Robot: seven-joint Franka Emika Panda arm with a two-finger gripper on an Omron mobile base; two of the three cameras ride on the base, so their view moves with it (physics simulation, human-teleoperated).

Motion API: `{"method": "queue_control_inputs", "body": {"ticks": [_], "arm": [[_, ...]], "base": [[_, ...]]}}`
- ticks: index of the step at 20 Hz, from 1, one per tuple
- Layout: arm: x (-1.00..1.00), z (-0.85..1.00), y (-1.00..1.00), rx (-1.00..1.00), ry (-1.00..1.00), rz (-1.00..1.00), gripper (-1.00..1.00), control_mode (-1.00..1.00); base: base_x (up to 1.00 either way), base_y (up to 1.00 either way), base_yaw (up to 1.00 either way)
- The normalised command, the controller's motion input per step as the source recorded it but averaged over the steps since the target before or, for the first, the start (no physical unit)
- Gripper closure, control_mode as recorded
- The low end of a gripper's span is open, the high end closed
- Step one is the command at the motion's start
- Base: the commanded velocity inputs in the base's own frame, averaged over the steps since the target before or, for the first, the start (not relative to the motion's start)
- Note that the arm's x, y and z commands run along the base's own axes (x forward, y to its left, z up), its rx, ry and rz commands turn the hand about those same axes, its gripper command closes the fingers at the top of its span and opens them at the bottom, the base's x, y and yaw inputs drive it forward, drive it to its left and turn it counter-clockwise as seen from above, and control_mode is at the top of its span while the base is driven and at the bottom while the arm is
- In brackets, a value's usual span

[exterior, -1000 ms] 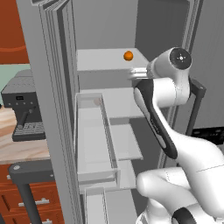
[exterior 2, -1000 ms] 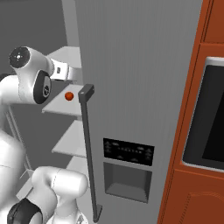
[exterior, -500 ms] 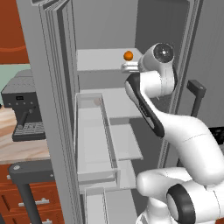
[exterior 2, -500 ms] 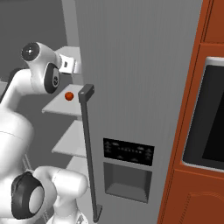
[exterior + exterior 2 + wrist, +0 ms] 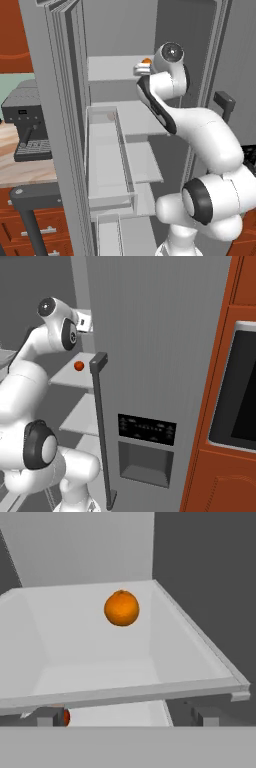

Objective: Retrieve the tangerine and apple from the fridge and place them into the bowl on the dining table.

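In the hand view, we see the tangerine (image 5: 121,608) just above centre: a smooth, bright orange ball with a tiny dimple on top, resting on the fridge's (image 5: 165,356) white upper shelf (image 5: 100,662). In the left base view it peeks out at upper centre, beside the arm's wrist. The apple (image 5: 78,365), small, round and red, sits on a lower shelf at the left of the right base view; a red sliver shows at the hand view's lower left. Our gripper (image 5: 125,716) is released, jaws wide apart, holding nothing, short of the tangerine. We read no writing; the dark dispenser panel (image 5: 146,429) carries marks too small to make out.
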Motion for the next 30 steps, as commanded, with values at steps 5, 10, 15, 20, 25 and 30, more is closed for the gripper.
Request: {"method": "queue_control_inputs", "body": {"ticks": [5,10,15,20,25,30], "arm": [[0.63,0.04,0.0,0.0,0.07,-0.03,-1.0,-1.0],[0.7,0.03,0.0,0.01,0.11,-0.03,-1.0,-1.0],[0.68,0.0,0.0,0.0,0.1,-0.03,-1.0,-1.0],[0.61,0.0,0.0,0.0,0.05,-0.02,-1.0,-1.0],[0.56,-0.02,0.0,0.0,0.01,-0.02,-1.0,-1.0],[0.26,-0.24,0.0,0.0,-0.01,0.0,-1.0,-1.0]], "base": [[0.0,0.0,0.0],[0.0,0.0,0.0],[0.0,0.0,0.0],[0.0,0.0,0.0],[0.0,0.0,0.0],[0.0,0.0,0.0]]}}
